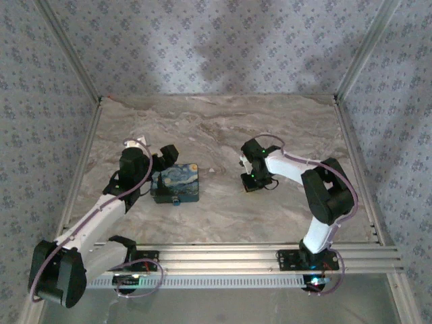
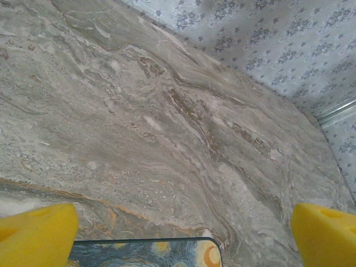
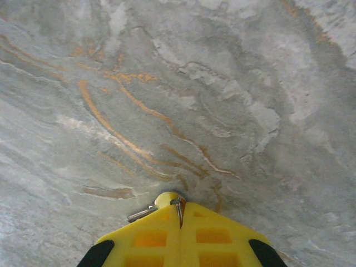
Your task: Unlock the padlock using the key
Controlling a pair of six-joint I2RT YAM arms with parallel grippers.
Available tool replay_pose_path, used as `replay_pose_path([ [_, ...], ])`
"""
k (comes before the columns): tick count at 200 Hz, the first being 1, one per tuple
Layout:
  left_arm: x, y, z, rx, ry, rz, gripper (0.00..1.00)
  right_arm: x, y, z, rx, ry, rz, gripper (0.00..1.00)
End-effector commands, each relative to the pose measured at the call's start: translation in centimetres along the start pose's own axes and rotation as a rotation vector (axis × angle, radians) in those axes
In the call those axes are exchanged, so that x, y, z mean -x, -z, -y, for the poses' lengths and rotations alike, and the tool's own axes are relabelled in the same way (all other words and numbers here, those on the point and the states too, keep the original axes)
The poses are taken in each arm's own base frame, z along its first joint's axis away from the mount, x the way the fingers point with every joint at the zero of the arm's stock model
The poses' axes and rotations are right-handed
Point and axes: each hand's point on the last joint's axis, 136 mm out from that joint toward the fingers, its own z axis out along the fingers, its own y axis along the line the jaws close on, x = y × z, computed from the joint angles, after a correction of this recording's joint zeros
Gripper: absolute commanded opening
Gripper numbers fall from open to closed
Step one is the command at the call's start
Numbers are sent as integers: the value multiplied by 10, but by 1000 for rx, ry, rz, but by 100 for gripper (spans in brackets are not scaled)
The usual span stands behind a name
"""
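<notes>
Marble-patterned surface (image 1: 216,128): grey-brown veining, bare across the far half toward 12 o'clock and in the lane between the two arms.
Edges: aluminium rails (image 1: 79,169) run along the 9 and 3 o'clock sides. Slotted rails cross the 6 o'clock side, where both arm bases are bolted.
Room: pale floral-papered walls (image 1: 216,47) close off the 9, 12 and 3 o'clock sides.
Box: a flat box printed with a blue-and-yellow night sky (image 1: 175,183) lies toward 9 o'clock from the middle of the surface.
Padlock: the tiny bluish padlock (image 1: 177,201) sits at the box's 6 o'clock edge; whether it touches the box cannot be told.
Left jaws: spread wide, with yellow pads (image 2: 39,236) at both lower corners of the left wrist view and the box's far edge between them. They stand at the box's 11 o'clock corner, and the padlock lies across the box toward 6 o'clock.
Right jaws: pressed together, the yellow fingers (image 3: 183,239) pinching the key (image 3: 142,212), whose metal end pokes out at 10 o'clock. They are low over bare surface, with the padlock well apart at roughly 8 o'clock.
</notes>
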Motion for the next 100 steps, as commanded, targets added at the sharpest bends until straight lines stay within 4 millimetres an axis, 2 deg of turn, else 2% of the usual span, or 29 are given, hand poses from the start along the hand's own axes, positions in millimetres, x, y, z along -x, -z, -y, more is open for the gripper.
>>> replay_pose_path([
  [1,15,6,23,-73,-19,32,98,2,13,-9,104,-67,48,0],
  [26,17,7,35,-116,7,28,98,19,26,-16,235,-155,173,0],
  [49,17,7,53,-177,33,23,96,39,48,-21,383,-275,315,0],
  [80,14,2,88,-258,32,-6,92,63,84,-20,488,-387,486,0],
  [100,4,-6,117,-318,24,-43,88,78,112,-20,552,-466,601,0],
])
